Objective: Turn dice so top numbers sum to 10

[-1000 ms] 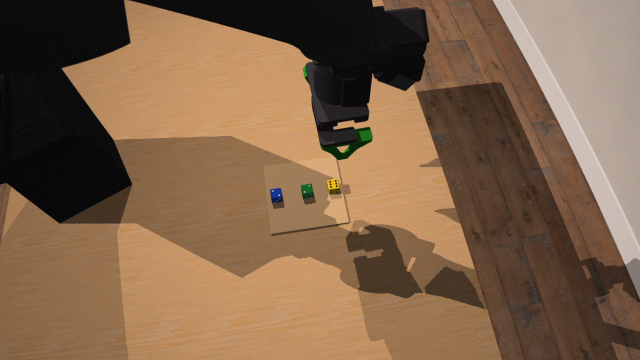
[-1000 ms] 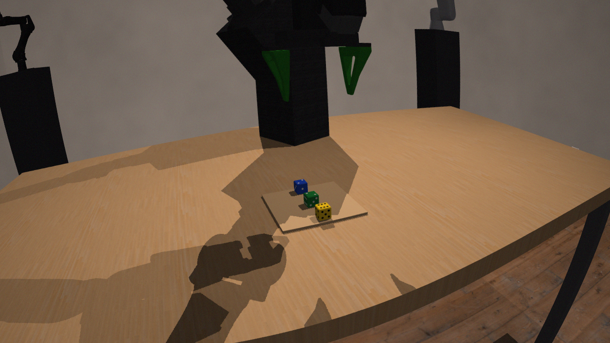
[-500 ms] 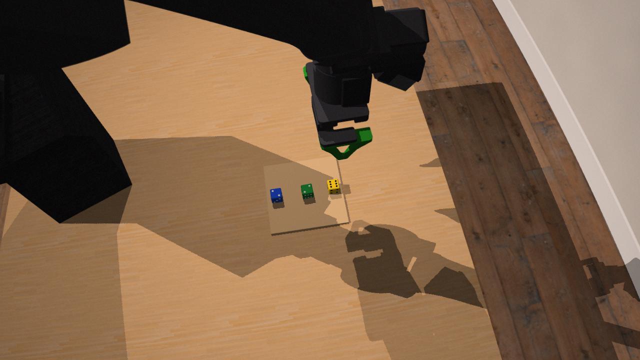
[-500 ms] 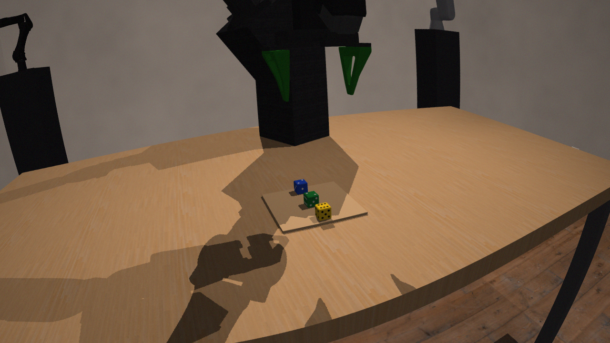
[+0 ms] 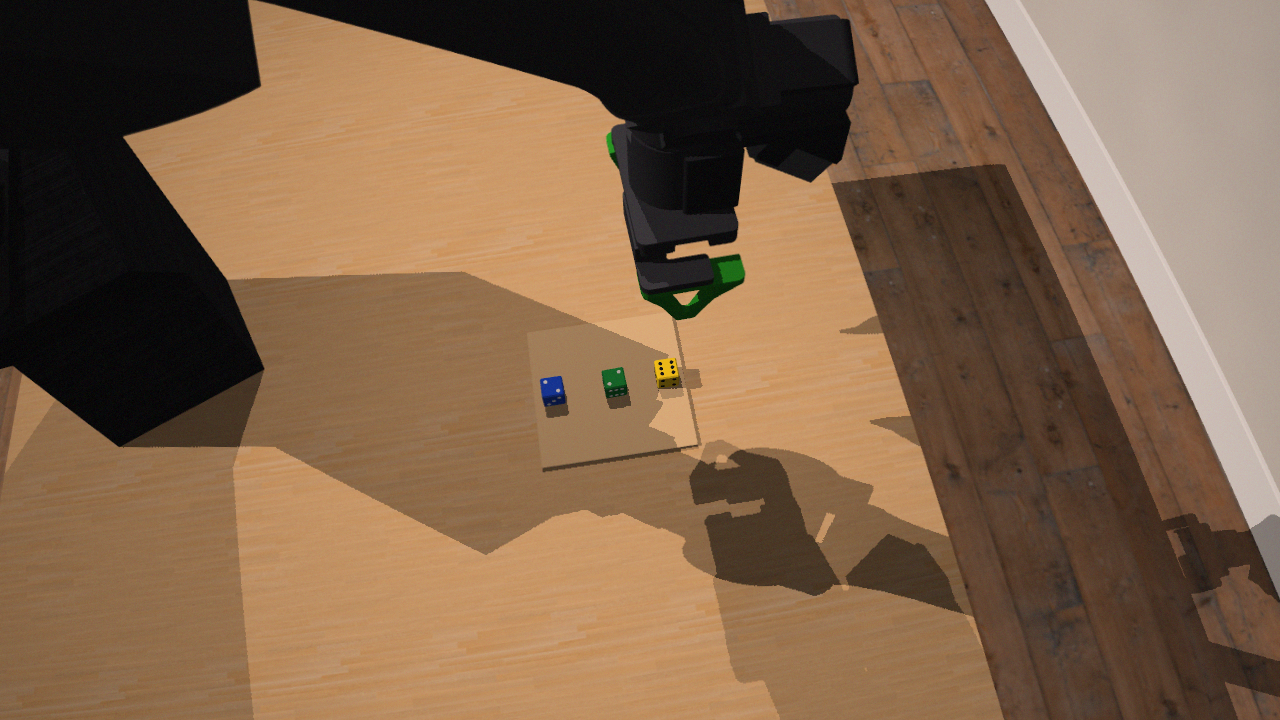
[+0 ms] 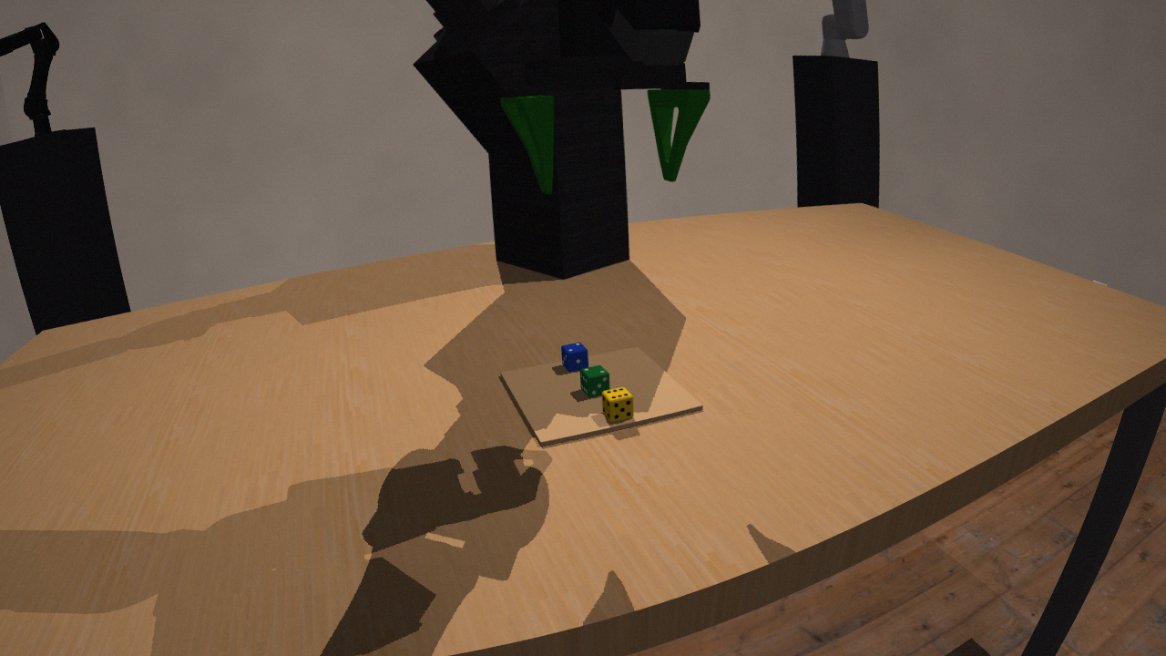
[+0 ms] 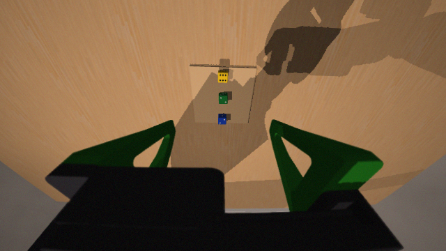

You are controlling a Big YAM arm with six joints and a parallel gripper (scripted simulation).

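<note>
The gripper point(image 5: 657, 234) point(image 6: 608, 186) point(image 7: 222, 125) was above the table point(image 5: 384, 617) point(image 6: 815, 326) point(image 7: 87, 70), fingers wide apart. The blue die point(image 5: 552, 391) point(image 6: 575, 357) point(image 7: 222, 119), showing two, green die point(image 5: 614, 382) point(image 6: 595, 382) point(image 7: 223, 98), two, and yellow die point(image 5: 666, 372) point(image 6: 618, 404) point(image 7: 223, 77), six, stood on the mat point(image 5: 590, 438) point(image 6: 534, 399) point(image 7: 240, 108), totalling ten.
</note>
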